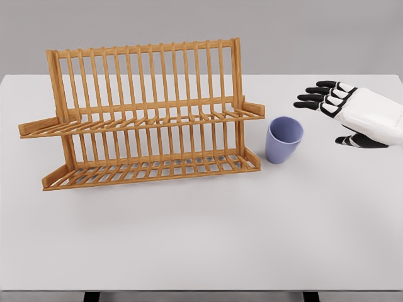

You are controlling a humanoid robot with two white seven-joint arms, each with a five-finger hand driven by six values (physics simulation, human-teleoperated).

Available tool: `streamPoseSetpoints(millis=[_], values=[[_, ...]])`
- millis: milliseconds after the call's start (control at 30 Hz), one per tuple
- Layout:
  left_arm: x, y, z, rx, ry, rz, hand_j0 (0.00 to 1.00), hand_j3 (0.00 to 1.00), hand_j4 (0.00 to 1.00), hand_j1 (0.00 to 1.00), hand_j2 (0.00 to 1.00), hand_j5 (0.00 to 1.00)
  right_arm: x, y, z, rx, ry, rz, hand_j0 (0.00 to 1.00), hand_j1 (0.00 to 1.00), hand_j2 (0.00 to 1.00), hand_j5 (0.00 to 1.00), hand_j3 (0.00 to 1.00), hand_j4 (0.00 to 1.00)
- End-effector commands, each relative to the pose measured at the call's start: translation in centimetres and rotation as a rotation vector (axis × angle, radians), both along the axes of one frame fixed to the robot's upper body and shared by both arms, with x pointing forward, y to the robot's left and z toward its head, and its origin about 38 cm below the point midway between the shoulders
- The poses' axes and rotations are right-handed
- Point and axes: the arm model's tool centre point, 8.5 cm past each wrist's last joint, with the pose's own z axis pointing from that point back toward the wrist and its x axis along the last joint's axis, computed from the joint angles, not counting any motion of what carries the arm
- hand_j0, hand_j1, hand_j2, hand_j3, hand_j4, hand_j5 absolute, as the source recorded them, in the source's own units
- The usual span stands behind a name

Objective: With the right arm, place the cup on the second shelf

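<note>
A pale grey surface (pixel 189 239) fills most of the view, seen from above and in front. On its left half stands a wooden dish rack (pixel 145 116) made of thin slats, with an upright slatted back and two shelves that jut forward. The lower shelf (pixel 151 168) rests close to the surface; the second, upper shelf (pixel 145 119) sits about halfway up the back. Both shelves hold nothing. Just beside the rack's right end, a lavender-blue cup (pixel 283 139) stands upright on the surface, its open mouth facing up, near the lower shelf's corner but apart from it. Further right, the right hand (pixel 343 113), white with black fingers (pixel 313 98), hovers above the surface near the cup without touching it. Its fingers are spread and point left toward the cup, with the thumb held lower, gripping nothing.
</note>
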Motion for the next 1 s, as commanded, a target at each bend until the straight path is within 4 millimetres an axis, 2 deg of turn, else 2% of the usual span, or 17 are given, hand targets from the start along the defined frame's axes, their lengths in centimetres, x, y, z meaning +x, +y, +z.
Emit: streamPoseSetpoints(millis=[0,100,233,300,333,400,533,700,800,833,900,967], values=[[0.0,0.0,0.0,0.000,-0.001,0.000,1.00,1.00,1.00,1.00,1.00,1.00,0.0,0.0,0.1,0.005,0.001,-0.001,1.00,1.00,1.00,1.00,1.00,1.00],[0.0,0.0,0.0,0.000,0.001,0.000,1.00,1.00,1.00,1.00,1.00,1.00,0.0,0.1,-0.1,0.008,0.005,-0.001,1.00,1.00,1.00,1.00,1.00,1.00],[0.1,0.0,0.0,0.000,-0.001,0.000,1.00,1.00,1.00,1.00,1.00,1.00,0.3,-1.0,2.0,0.055,-0.074,-0.047,1.00,1.00,1.00,1.00,1.00,1.00],[0.0,0.0,0.0,0.000,-0.001,0.000,1.00,1.00,1.00,1.00,1.00,1.00,0.3,-0.9,1.3,0.007,-0.005,-0.042,1.00,1.00,1.00,1.00,1.00,1.00],[0.0,0.0,0.0,0.000,0.001,0.000,1.00,1.00,1.00,1.00,1.00,1.00,0.1,-0.9,0.8,-0.003,0.096,-0.017,1.00,1.00,1.00,1.00,1.00,1.00],[0.0,0.0,0.0,0.000,-0.001,0.000,1.00,1.00,1.00,1.00,1.00,1.00,-0.2,-1.4,0.5,0.077,0.244,0.033,1.00,1.00,1.00,1.00,1.00,1.00],[0.0,0.0,0.0,0.000,0.001,-0.002,1.00,1.00,1.00,1.00,1.00,1.00,-0.2,-2.2,0.4,0.315,0.374,0.017,1.00,1.00,1.00,1.00,1.00,1.00],[0.0,0.0,0.0,0.000,0.001,0.000,1.00,1.00,1.00,1.00,1.00,1.00,0.7,-2.7,0.2,0.407,0.456,-0.070,1.00,1.00,1.00,1.00,1.00,1.00],[0.0,0.0,0.0,0.000,0.001,0.000,1.00,1.00,1.00,1.00,1.00,1.00,1.6,-2.3,-1.5,0.509,0.520,-0.119,1.00,1.00,1.00,1.00,1.00,1.00],[0.0,0.0,0.0,0.000,-0.001,0.000,1.00,1.00,1.00,1.00,1.00,1.00,2.0,-3.2,-2.4,0.509,0.532,-0.158,1.00,1.00,1.00,1.00,1.00,1.00],[0.0,0.0,0.0,0.000,0.001,0.000,1.00,1.00,1.00,1.00,1.00,1.00,2.0,-3.4,-2.4,0.503,0.528,-0.165,1.00,1.00,1.00,1.00,1.00,1.00],[0.0,0.0,0.0,0.000,-0.001,0.000,1.00,1.00,1.00,1.00,1.00,1.00,2.4,-2.9,-3.0,0.595,0.561,-0.158,1.00,1.00,1.00,1.00,1.00,1.00]])
